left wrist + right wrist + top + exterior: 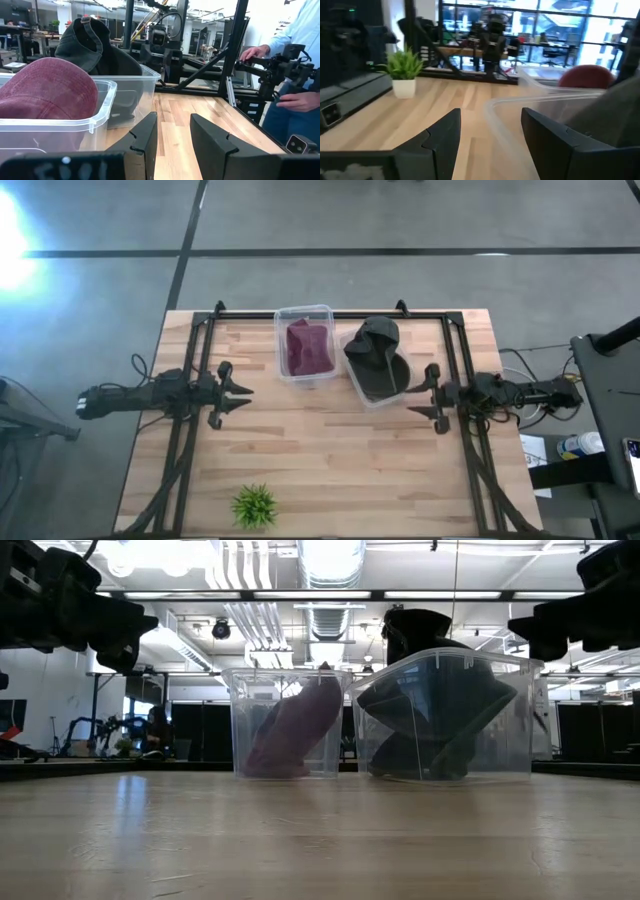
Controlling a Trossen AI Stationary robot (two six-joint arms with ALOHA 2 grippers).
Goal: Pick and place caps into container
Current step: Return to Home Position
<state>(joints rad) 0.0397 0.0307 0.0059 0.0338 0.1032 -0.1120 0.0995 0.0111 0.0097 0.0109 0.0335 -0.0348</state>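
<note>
- The pale wooden plank table (pixel 330 470) carries two tubs side by side at its far middle, touching or nearly so.
- The right clear plastic container (pixel 375 403), the larger of the two and turned at a slant, holds the dark grey-olive fabric caps (pixel 378 350). They are piled so that a crown stands well above the rim, and where one cap ends and the other begins cannot be told.
- The left clear plastic container (pixel 279 345) holds the maroon fabric cap (pixel 308 347), set on edge and filling most of the tub.
- The left gripper (pixel 243 395) hangs above the bare table, to the left of the left container and nearer than it. Its fingers are mostly closed with nothing between them.
- The right gripper (pixel 412 400) hangs just beside the right container's near right corner, fingers parted and empty, touching neither tub nor caps.
- A small green plant in a white pot (pixel 255 505) stands at the near left edge, well apart from everything else.
</note>
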